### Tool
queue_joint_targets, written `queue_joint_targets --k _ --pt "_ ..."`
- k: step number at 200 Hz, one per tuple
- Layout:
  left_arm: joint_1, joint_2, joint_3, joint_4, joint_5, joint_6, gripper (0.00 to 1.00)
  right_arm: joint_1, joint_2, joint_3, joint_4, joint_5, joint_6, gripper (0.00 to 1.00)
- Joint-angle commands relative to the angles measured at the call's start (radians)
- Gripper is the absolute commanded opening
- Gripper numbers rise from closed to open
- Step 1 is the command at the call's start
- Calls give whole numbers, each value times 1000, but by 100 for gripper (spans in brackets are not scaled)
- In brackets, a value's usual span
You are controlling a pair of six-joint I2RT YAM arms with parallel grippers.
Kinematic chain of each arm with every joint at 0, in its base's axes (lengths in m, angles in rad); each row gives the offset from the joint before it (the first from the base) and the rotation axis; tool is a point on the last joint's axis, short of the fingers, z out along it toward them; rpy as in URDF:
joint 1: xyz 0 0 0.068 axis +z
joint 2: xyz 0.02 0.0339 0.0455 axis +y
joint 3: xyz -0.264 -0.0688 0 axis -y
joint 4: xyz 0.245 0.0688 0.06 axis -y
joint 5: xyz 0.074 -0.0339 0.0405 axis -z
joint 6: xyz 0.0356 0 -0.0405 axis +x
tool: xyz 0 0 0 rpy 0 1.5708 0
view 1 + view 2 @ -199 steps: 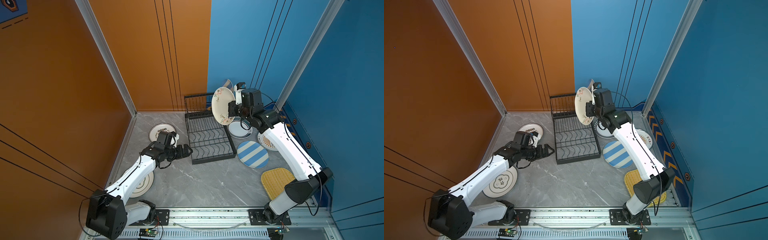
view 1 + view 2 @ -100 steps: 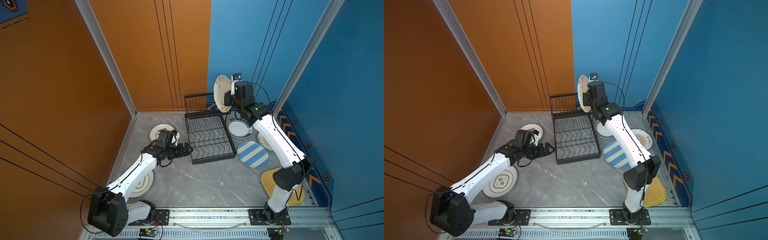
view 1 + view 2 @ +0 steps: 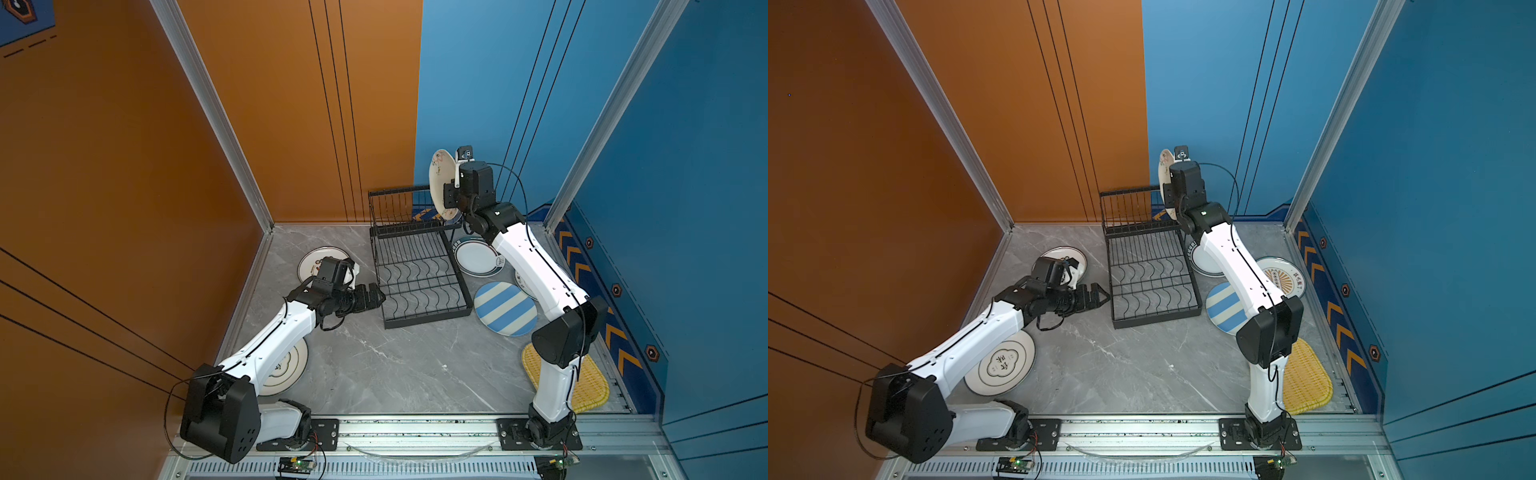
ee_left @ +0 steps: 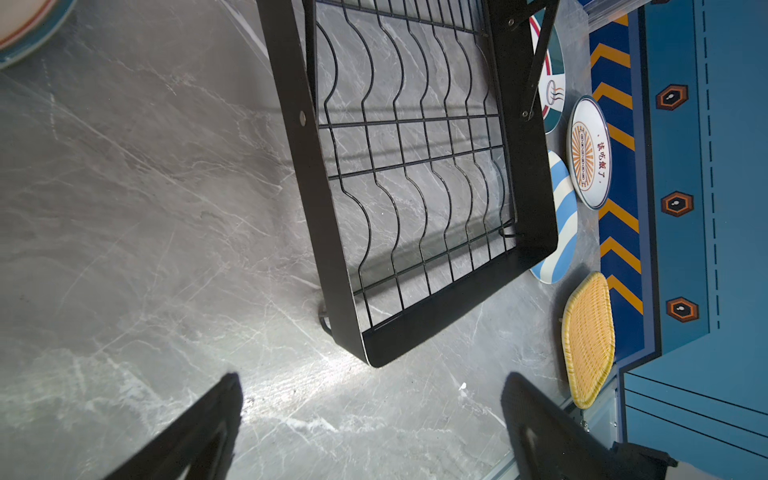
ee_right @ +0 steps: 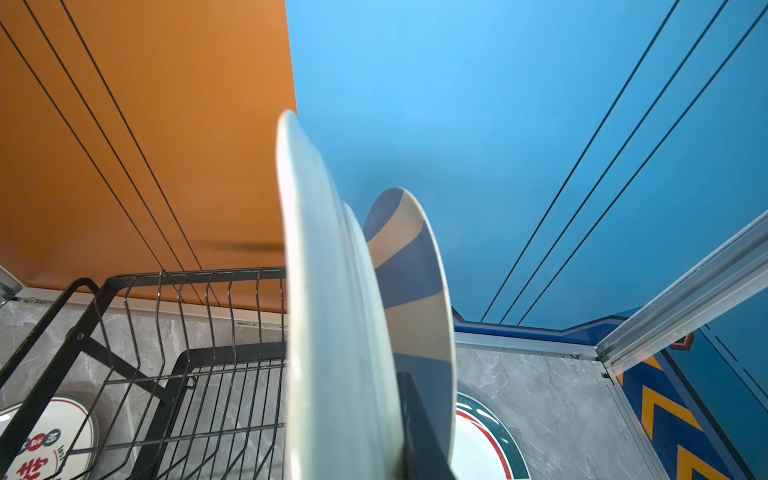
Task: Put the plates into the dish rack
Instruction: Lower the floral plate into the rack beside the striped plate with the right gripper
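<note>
My right gripper (image 3: 449, 195) is shut on the rim of a white flower-printed plate (image 3: 439, 180), holding it upright and edge-on in the air at the far right corner of the black wire dish rack (image 3: 419, 282). In the right wrist view the plate (image 5: 332, 311) hides one finger. A blue-cream striped plate (image 5: 411, 282) stands on edge just beyond it. My left gripper (image 3: 376, 296) is open and empty, low over the floor at the rack's near left side. The rack (image 4: 415, 166) holds only the upright striped plate.
Plates lie flat around the rack: a green-rimmed one (image 3: 478, 257), a striped one (image 3: 505, 307), a sunburst one (image 3: 1281, 276), the yellow woven one (image 3: 590, 382), one beside my left wrist (image 3: 1063, 255), one under the left arm (image 3: 1000, 361). Walls close in behind.
The right arm has moved the white plate and turned it from face-on to edge-on, nearer the back wall. The left arm has barely moved.
</note>
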Motion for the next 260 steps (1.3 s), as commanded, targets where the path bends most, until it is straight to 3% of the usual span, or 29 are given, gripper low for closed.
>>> queue_joint_targets --k 1,260 --pt "9 17 32 -4 -6 22 98 -14 -10 65 157 37 -12 0" --pt "48 50 27 5 14 26 98 14 88 43 117 142 -39 0"
